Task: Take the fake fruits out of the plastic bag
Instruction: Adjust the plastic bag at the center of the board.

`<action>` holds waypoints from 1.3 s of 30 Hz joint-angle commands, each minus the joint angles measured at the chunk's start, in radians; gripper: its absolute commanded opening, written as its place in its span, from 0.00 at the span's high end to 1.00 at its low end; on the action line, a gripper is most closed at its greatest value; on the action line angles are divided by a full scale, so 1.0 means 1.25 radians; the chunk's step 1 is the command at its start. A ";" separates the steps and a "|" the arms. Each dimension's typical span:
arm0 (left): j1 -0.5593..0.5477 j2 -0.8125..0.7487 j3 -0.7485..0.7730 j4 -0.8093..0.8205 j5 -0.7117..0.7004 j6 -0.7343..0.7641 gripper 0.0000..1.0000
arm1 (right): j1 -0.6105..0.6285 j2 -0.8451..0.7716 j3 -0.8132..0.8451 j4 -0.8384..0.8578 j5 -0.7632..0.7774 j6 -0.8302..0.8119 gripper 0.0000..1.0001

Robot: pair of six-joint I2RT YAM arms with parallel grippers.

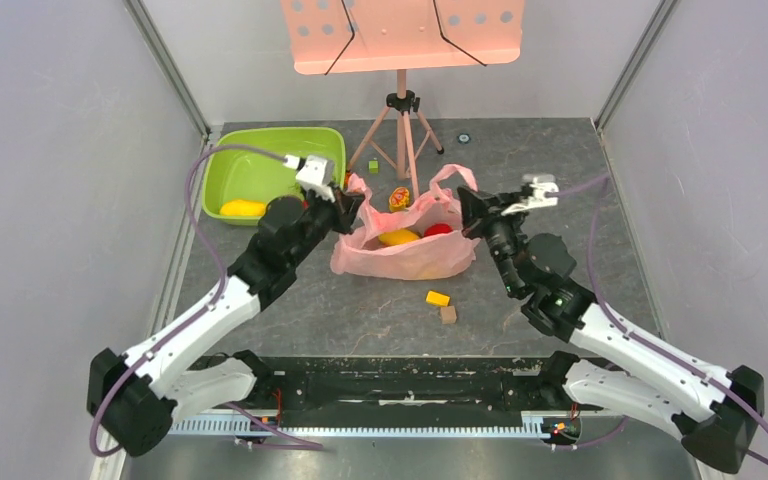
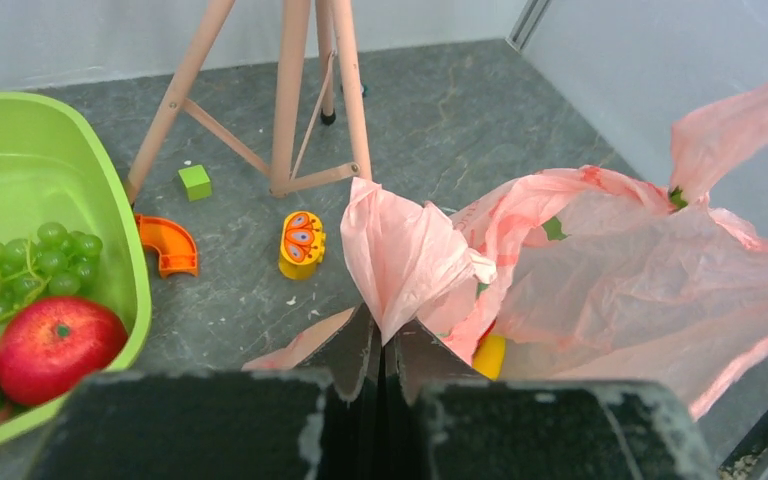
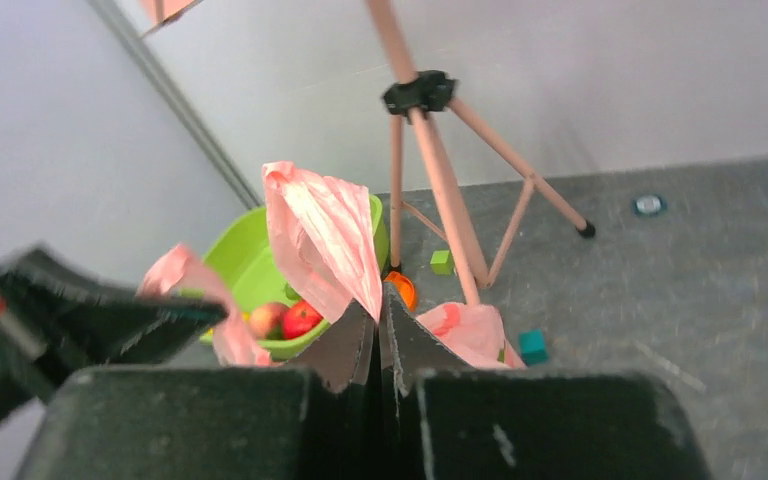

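Top view: thin, crinkly, translucent pink plastic bag (image 1: 430, 262) sits mid-tabletop (image 1: 520, 160), mouth stretched open. 1 yellow fruit (image 1: 398, 237) and 1 red fruit (image 1: 438, 230) lie inside. Left end effector (image 1: 348, 205) grips the rim at 9 o'clock, right end effector (image 1: 465, 205) at 3 o'clock. Green basin (image 1: 260, 160) sits at 10 o'clock of the bag.

Left wrist: fingers pressed together on a pink fold. Basin at 8 o'clock holds a red apple (image 2: 55, 345) and grapes (image 2: 30, 265).

Right wrist: fingers pinched together on a pink strip rising toward 11 o'clock.
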 commanded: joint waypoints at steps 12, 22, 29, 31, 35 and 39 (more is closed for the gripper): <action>0.001 -0.314 -0.467 0.572 0.009 -0.194 0.98 | -0.001 -0.353 -0.317 -0.153 0.297 0.646 1.00; 0.000 -0.325 -0.430 0.509 0.136 -0.151 0.98 | -0.001 -0.305 -0.120 -0.205 0.057 0.101 0.34; 0.000 -0.312 -0.396 0.440 0.133 -0.132 0.98 | -0.001 -0.258 0.062 -0.281 -0.005 -0.091 0.16; 0.000 -0.312 -0.385 0.412 0.128 -0.126 0.98 | -0.001 -0.204 0.166 -0.354 -0.020 -0.126 0.16; 0.000 -0.307 -0.368 0.379 0.127 -0.113 0.98 | -0.001 -0.071 0.357 -0.440 -0.082 -0.170 0.16; -0.001 -0.301 -0.359 0.364 0.126 -0.112 0.98 | 0.001 0.093 0.553 -0.519 -0.173 -0.163 0.21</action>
